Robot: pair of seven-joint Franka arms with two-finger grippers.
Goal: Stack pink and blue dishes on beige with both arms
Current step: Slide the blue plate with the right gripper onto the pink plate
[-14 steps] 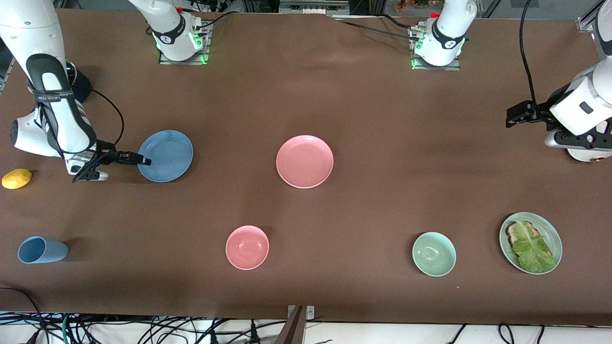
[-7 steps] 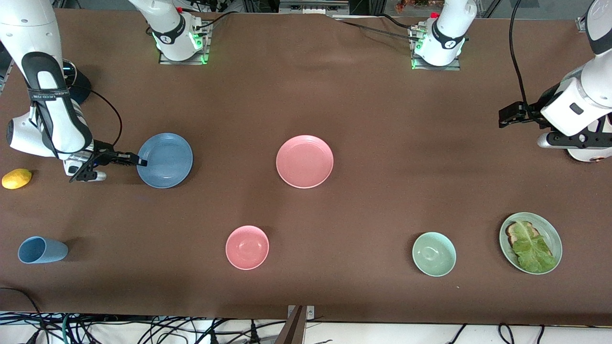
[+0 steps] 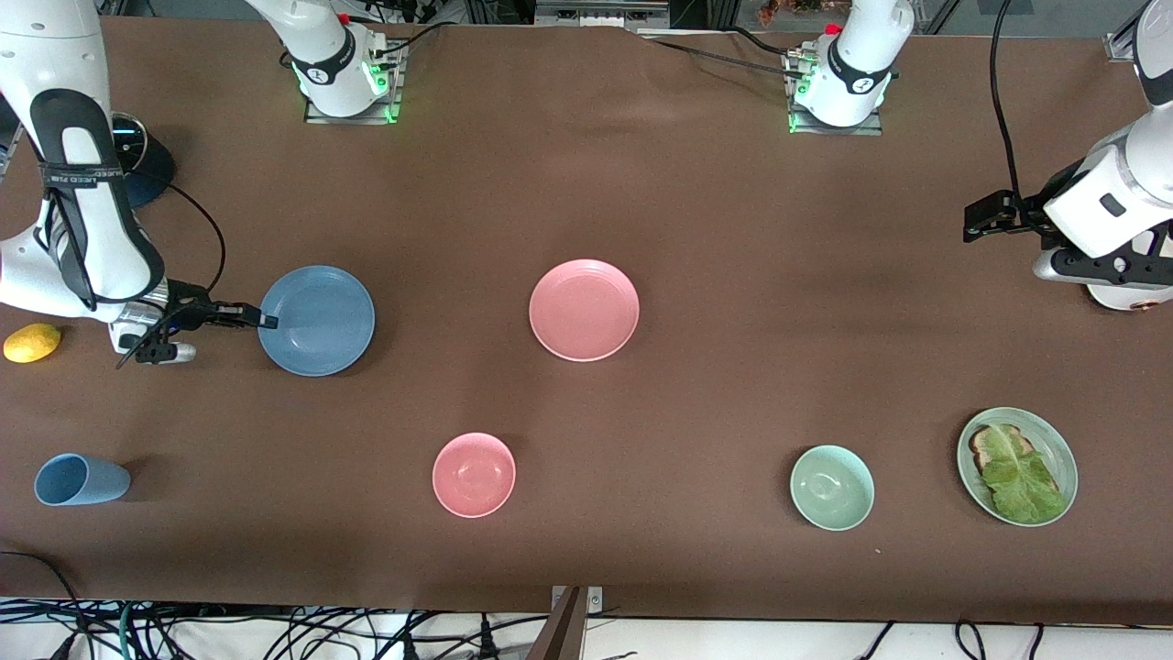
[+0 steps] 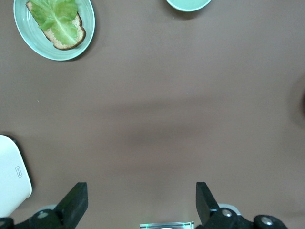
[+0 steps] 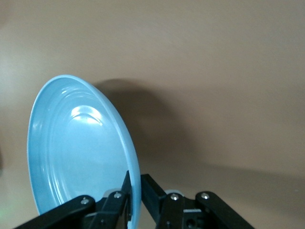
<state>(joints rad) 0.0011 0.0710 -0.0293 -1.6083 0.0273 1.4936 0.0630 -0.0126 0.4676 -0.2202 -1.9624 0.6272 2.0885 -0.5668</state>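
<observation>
The right pincer is clamping shut on the rim of the blue plate, at the edge facing the right arm's end of the surface. In the right wrist view the plate is sitting tilted between the jaws, so it is probably lifting off already.

To carry it well, the arm is needing a slow, level lift: a rim pinch on a wide plate is likely to let it sag or swing. The pink plate is lying flat mid-surface, about as far from the front camera as the blue one and well apart from it. No beige plate is showing, so the stacking spot is not locatable yet.

The left pincer is waiting wide open and empty over bare surface at the left arm's end.

Nearest the camera, cables are trailing below the surface edge. Next, a blue cup, pink bowl, green bowl and a green plate of toast and lettuce are sitting in a row. A lemon is lying just beside the right arm.
</observation>
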